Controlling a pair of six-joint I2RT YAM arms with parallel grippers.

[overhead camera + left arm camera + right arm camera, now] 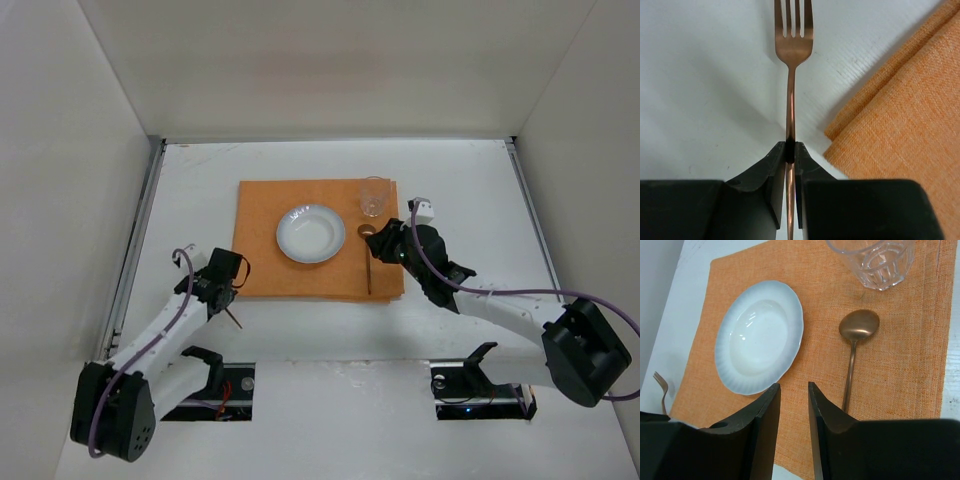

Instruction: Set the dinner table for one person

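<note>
Worktop [470, 170]: matte white, roughly square, grey rails along both side edges; carries the whole setting, both arm bases at its near edge.
Mat [258, 240]: orange woven cloth, flat on the middle of the worktop.
Plate [310, 233]: deep, white, ribbed rim; at the mat's centre, its well bare and glossy.
Glass [374, 196]: clear tumbler, upright at the mat's far right corner; transparent down to its ribbed base.
Spoon [368, 262]: copper-coloured, lying on the mat to the right of the plate, bowl towards the glass, handle towards the near edge.
Fork [791, 75]: copper-coloured, tines pointing away from the wrist, over bare white worktop just off the mat's near left corner; contact with the surface cannot be told.
Left claw [790, 150]: clenched on the fork's handle.
Right claw [794, 390]: released, fingers parted by a narrow gap, nothing between them; poised over the mat's right part, near the spoon's neck.
</note>
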